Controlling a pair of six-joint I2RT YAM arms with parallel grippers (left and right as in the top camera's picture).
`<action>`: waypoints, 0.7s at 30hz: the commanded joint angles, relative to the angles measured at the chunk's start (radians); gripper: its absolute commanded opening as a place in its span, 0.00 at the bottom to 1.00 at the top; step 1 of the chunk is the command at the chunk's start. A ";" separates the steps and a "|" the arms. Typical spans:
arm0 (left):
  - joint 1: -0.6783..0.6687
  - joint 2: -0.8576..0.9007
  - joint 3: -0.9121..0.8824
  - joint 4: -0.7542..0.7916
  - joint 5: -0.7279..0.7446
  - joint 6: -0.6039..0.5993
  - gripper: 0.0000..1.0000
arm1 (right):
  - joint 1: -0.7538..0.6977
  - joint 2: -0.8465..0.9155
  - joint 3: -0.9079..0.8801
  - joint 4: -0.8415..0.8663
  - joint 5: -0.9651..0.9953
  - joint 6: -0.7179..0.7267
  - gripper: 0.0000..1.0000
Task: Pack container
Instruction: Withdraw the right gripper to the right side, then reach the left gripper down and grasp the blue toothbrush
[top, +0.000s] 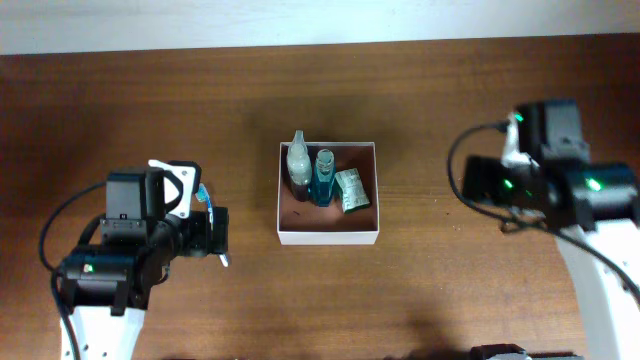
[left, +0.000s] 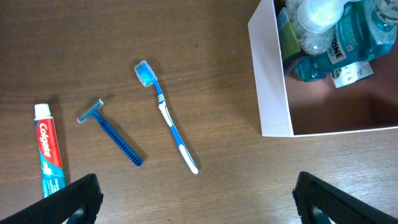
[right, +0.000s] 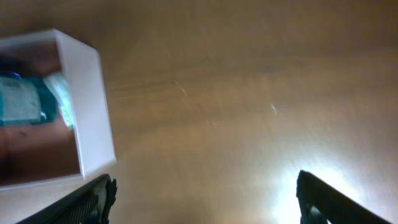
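White cardboard container (top: 328, 238) between the arms, left hand (left: 196, 190) spread apart, right hand (right: 205, 185) spread apart

The square, shallow cardboard box with white walls and pinkish-brown inside (top: 326, 221) sits upright and open-topped in the middle of the brown wooden table (top: 430, 300), its far half filled

In the left wrist view the container (left: 273, 81) was cut off by the top and right edges — the bottles (left: 348, 37) inside showed only in part. The right wrist view was blurred throughout; its left edge cut the container, contents indistinct.
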 joint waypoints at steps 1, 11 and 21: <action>0.005 0.082 0.073 -0.007 0.010 -0.076 0.99 | -0.045 -0.032 0.001 -0.082 0.019 -0.025 0.87; 0.009 0.485 0.107 0.013 0.002 -0.184 1.00 | -0.070 -0.138 0.000 -0.246 0.014 -0.024 0.87; 0.035 0.771 0.107 0.085 0.002 -0.264 0.99 | -0.070 -0.139 -0.027 -0.230 0.015 -0.024 0.88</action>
